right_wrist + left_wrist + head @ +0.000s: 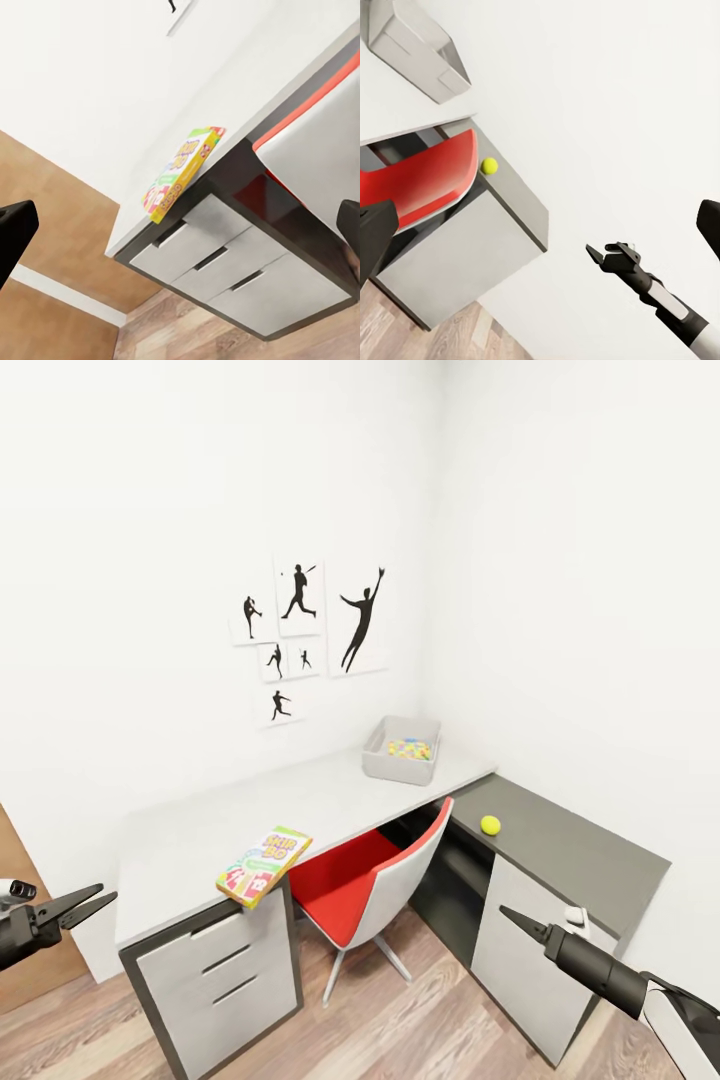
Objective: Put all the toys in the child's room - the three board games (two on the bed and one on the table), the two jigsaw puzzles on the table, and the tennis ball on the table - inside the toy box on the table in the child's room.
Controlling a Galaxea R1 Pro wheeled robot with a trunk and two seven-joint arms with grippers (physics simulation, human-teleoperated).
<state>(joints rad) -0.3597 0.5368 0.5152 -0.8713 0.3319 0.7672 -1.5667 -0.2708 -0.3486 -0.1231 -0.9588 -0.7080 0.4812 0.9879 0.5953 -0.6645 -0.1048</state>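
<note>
Two black robot arms poke in low at the front. Behind them, a big L-shaped desk (pixel 330 790) with a pale grey top fills the corner. Tucked under it is a red and white chair (pixel 370 885). Far back on the desk sits the grey plastic toy box (pixel 401 751). One colourful flat board game box (pixel 264 865) hangs a bit over the front edge above the drawers. On the dark side part rests the little yellow tennis ball (pixel 490 824). Left gripper (pixel 88 905) has its fingers apart. Right gripper (pixel 512 915) has its fingers apart too.
</note>
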